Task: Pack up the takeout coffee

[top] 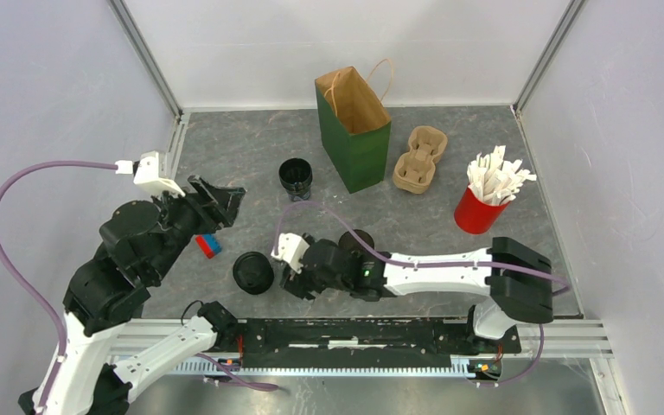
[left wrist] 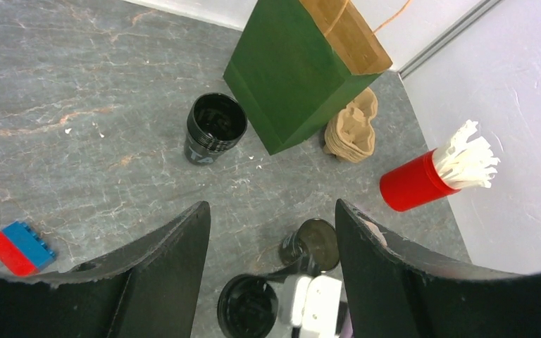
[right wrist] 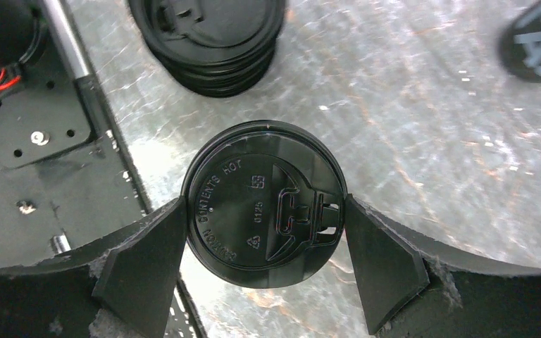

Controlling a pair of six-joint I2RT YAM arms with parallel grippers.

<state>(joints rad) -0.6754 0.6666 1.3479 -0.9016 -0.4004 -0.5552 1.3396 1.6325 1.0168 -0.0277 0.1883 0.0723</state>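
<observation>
left claw hovering at far left, jaws standing apart, nothing between them; toy block lying near it. lid stack sitting just left of the right claw. right claw gripping a single lid flat, face up, pads looking to be touching its rim on both sides. open cup standing upright straight out from that claw, away from the bases, well apart, mouth up. second cup sitting tight beside the right wrist, half hidden. bag standing open further back. my read: right arm is the nearer one, lid needing to travel right and come down level on the second cup's mouth
</observation>
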